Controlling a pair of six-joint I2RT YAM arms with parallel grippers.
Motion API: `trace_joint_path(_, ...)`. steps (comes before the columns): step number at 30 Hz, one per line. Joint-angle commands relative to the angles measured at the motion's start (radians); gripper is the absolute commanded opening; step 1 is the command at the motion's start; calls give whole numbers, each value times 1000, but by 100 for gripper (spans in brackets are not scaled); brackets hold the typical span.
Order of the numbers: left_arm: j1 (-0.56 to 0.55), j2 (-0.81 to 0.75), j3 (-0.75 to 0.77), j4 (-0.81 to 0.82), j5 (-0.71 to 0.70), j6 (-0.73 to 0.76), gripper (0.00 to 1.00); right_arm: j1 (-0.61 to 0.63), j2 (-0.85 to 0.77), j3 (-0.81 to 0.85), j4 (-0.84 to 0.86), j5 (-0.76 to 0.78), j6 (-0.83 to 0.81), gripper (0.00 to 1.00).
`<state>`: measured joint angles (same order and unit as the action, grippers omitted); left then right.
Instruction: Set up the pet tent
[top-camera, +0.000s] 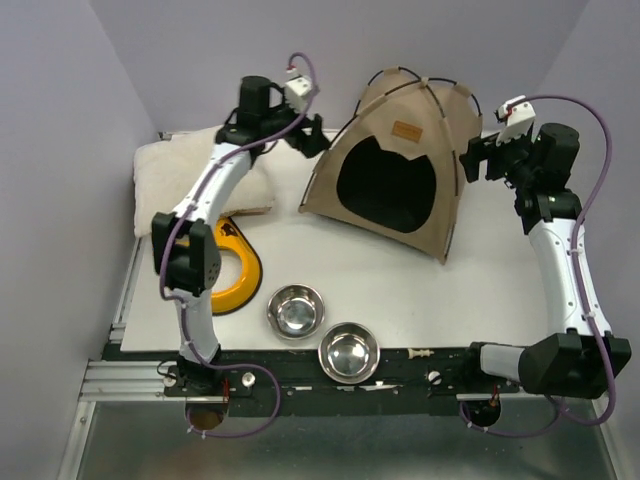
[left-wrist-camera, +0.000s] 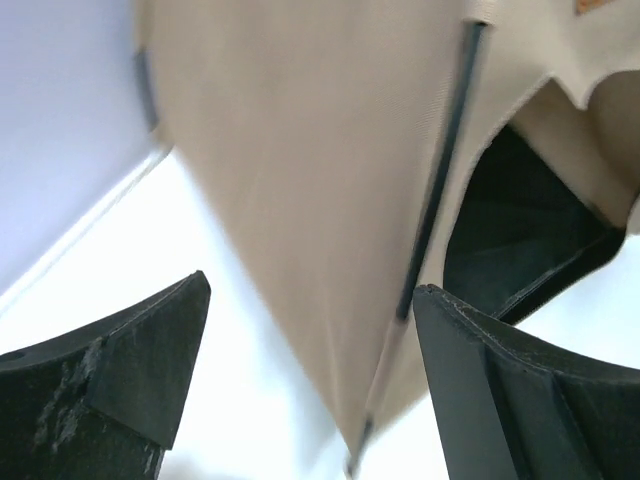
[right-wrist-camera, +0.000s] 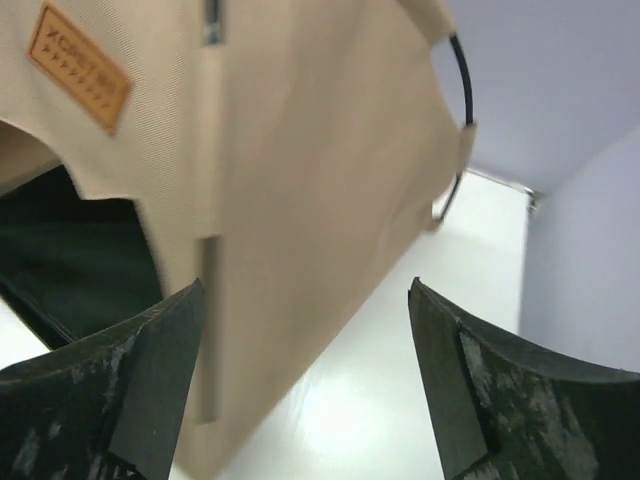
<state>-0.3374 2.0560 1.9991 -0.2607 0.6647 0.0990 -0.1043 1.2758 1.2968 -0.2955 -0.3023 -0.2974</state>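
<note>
Your tan woven-fabric dome pet tent stands upright at the far edge of the white tabletop, right of centre. It has black trim, thin black poles crossing on top, and a brown label patch above a dark cat-head doorway. You have the left gripper at its left corner and the right gripper at its right side. Both sets of jaws are spread wide, gripping nothing.
</note>
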Motion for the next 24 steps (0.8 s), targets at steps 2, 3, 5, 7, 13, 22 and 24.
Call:
trace_joint_path(2,205,-386,-288,-332,58,316,99,3,-121,-45,-76,-245,-17,91)
trace_joint_path(3,234,-436,-356,-378,32,371,99,3,-134,-45,-89,-253,-25,92)
trace_joint_path(5,294,-529,-478,-423,-29,477,99,5,-162,-50,-117,-280,-43,92)
trace_joint_path(7,328,-586,-575,-434,-59,559,99,3,-185,-51,-165,-349,-66,92)
trace_joint_path(13,393,-603,-677,-439,-139,671,99,104,-198,-70,-168,-368,-166,92)
trace_joint_path(22,238,-544,-631,-212,36,386,99,161,118,330,-246,-371,38,88)
trace_joint_path(24,193,-514,-614,-172,13,334,99,175,149,361,-246,-429,85,88)
